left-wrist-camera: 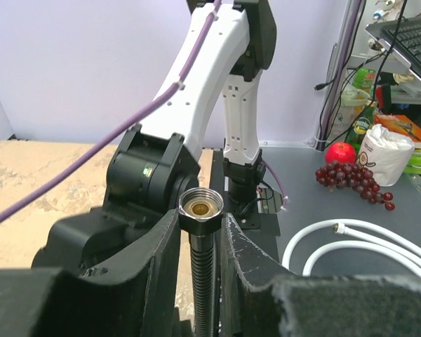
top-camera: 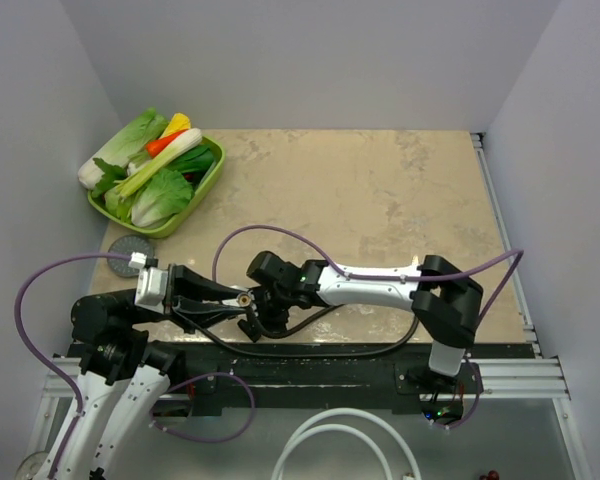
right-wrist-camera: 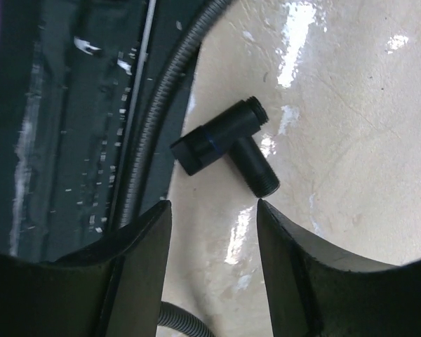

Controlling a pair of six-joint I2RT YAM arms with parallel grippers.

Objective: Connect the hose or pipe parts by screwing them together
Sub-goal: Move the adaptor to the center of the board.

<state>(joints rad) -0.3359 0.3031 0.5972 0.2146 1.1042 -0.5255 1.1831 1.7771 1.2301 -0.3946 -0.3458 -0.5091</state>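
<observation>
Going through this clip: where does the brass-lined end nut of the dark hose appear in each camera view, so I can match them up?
Top external: the end nut sits lower centre-left, at the tip of the left pincer.
Left wrist: the end nut is at centre, its opening toward the camera, just above the pincer's grip.
Right wrist: not in view.
Shared landmark: the dark ribbed hose shows in all three.

arms (top-camera: 370, 288): white shells, black joints | cables (left-wrist-camera: 77, 166): purple | fingers (left-wrist-camera: 154, 281): black
</observation>
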